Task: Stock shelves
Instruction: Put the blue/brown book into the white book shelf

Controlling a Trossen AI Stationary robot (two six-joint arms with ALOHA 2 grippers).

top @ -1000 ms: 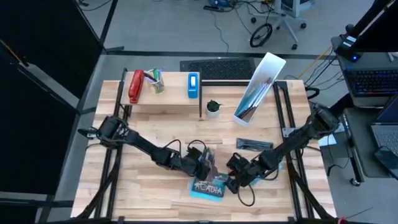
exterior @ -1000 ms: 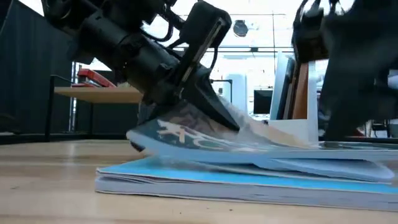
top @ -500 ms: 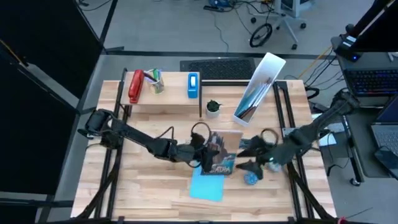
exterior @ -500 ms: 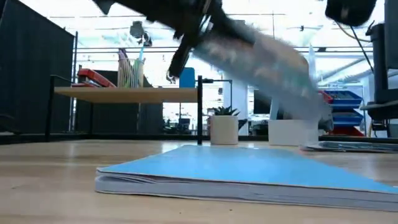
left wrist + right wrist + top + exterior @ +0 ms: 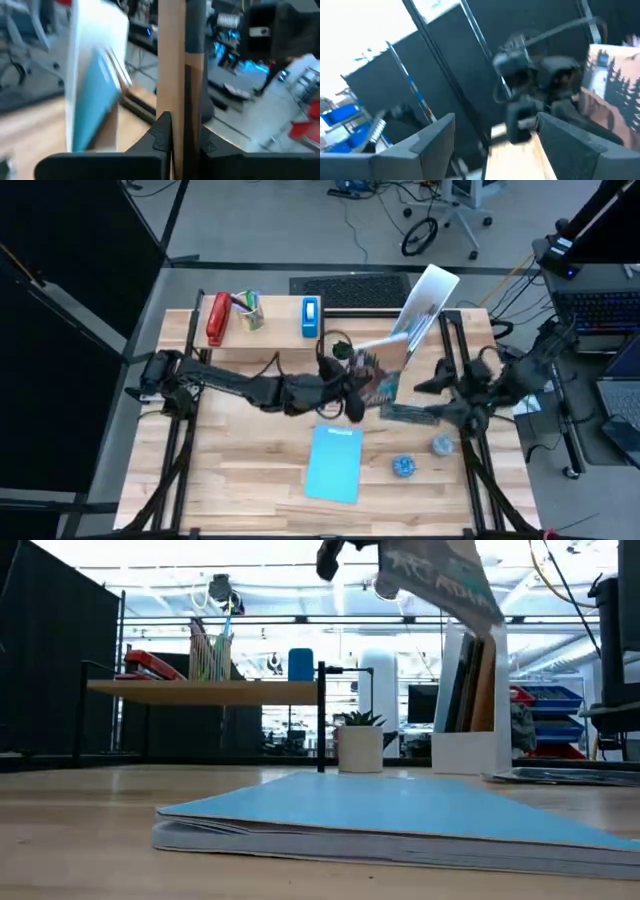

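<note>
My left gripper [image 5: 357, 393] is shut on a book with a forest picture on its cover [image 5: 377, 376], held high over the table's middle [image 5: 440, 578], just left of the white file holder [image 5: 415, 320]. The holder [image 5: 470, 690] stands tilted at the far right with thin books in it. A blue book [image 5: 335, 463] lies flat on the table near the front. The low wood shelf [image 5: 265, 340] stands at the far left. My right gripper [image 5: 495, 150] is open and holds nothing; it hovers right of the picture book [image 5: 432, 395]. My left gripper pinches the picture book between its two fingers at the edge [image 5: 172, 120] that faces the table's left. The fingers come level from the table's left. The book is lifted clear, standing on edge and somewhat tilted, and the wrist view sees it edge-on.
On the shelf stand a red stapler [image 5: 217, 318], a pencil cup [image 5: 250, 310] and a blue box [image 5: 311, 317]. A small potted plant [image 5: 343, 352] stands by the shelf's right leg. A dark flat thing [image 5: 410, 413] and two small round things [image 5: 403, 466] [image 5: 441, 445] lie at the right.
My left gripper has lifted the picture book off the blue book and carried it up and toward the far right, close to the file holder; the book has turned from lying flat to standing on edge. My right gripper has drawn back toward the table's right edge.
</note>
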